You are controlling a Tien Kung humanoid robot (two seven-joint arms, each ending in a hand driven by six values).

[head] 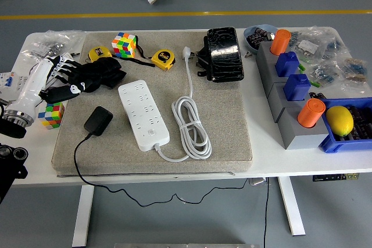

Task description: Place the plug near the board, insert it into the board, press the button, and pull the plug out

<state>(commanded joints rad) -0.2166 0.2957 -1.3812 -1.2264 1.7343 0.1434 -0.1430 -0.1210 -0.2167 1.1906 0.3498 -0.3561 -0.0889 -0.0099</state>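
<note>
A white power strip (143, 114) lies slantwise on the beige mat (226, 126), with its own white cord (190, 123) coiled to its right. The black plug (98, 121) lies on the mat just left of the strip, apart from it. Its thin black cable runs off the table's front edge. My left hand (99, 74), black on a white forearm (32, 88), rests at the mat's back left corner. It is behind the plug and left of the strip's far end. The fingers are relaxed and hold nothing. My right arm is out of view.
Behind the strip lie a colour cube (124, 45), two yellow tape measures (163, 59) and a black case (221, 53). Another cube (51, 114) sits under my forearm. A grey rack (290, 126) with orange and blue pieces and a blue bin with a lemon (340, 119) stand at the right.
</note>
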